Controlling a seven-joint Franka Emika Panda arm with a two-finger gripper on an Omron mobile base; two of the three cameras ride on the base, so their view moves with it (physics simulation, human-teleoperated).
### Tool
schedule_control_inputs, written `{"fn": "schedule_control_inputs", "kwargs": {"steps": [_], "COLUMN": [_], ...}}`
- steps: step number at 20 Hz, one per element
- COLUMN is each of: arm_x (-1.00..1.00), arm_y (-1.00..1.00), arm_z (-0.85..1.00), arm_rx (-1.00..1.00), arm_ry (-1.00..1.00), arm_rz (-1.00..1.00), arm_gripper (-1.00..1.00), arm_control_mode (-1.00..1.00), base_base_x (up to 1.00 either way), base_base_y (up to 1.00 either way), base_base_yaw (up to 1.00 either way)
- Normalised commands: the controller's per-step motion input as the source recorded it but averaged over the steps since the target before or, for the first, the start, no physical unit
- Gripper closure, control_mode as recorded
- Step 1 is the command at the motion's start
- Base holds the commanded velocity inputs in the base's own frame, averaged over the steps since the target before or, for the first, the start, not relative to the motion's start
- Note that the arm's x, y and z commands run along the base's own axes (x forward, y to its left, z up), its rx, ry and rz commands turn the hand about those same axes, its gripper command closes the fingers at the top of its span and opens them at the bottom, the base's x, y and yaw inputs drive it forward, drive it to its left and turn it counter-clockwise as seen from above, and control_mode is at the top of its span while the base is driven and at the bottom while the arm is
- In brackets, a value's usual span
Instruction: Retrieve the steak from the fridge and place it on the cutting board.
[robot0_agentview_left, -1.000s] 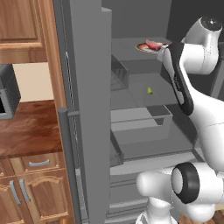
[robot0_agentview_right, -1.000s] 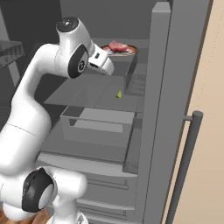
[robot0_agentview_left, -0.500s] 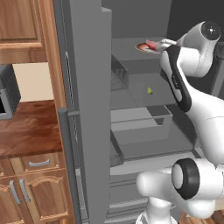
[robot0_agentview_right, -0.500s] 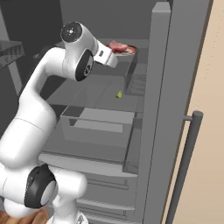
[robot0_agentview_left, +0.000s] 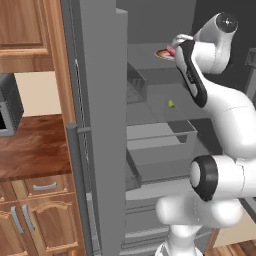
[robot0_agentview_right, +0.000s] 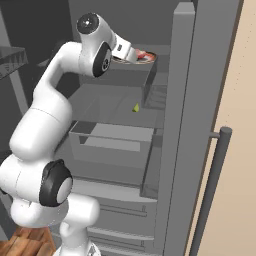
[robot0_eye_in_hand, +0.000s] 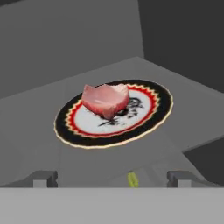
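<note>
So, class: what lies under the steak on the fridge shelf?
The steak sits on a round plate with a dark rim and white centre, on a grey fridge shelf. The plate's middle, under the meat, is covered.

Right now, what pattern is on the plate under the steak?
Dark rim, red-orange zigzag ring, white centre with dark markings on the plate; clearest in the hand view.

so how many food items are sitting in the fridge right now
2. The steak lies on the round plate on the upper shelf, just ahead of the open fingers. A tiny green item sits on the shelf below. More could be hidden in the drawers.
</note>
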Motion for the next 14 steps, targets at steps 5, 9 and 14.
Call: {"fn": "schedule_control_inputs", "kwargs": {"steps": [5,9,14], "arm_x": [0.54,0.59,0.63], "arm_y": [-0.04,-0.08,-0.16], "arm_z": [-0.13,-0.05,-0.07], "arm_rx": [-0.10,-0.03,-0.02], "arm_ry": [-0.01,0.02,0.09], "arm_rz": [0.05,0.06,0.04], "arm_gripper": [-1.00,-1.00,-1.00], "arm_control_mode": [-1.00,-1.00,-1.00], "base_base_x": [0.00,0.00,0.00], "base_base_y": [0.00,0.00,0.00], "base_base_yaw": [0.00,0.00,0.00]}}
